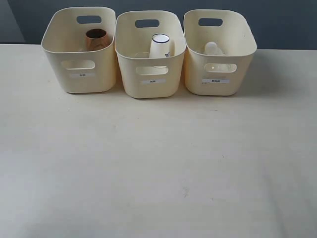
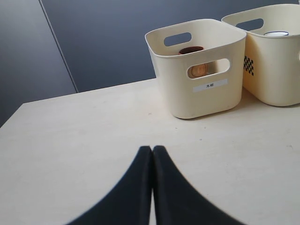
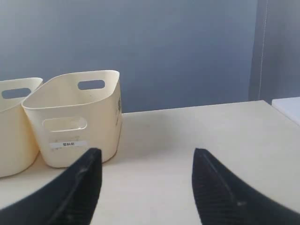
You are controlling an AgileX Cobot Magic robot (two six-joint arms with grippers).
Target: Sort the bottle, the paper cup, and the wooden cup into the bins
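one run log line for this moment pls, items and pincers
brown wooden cup: left cream tub | white paper cup: middle tub | clear bottle: right tub | left pincer: shut, empty | right pincer: open, empty

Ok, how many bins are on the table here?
3, in a row at the table's far edge: the left bin holds the wooden cup, the middle bin the paper cup, the right bin the bottle.
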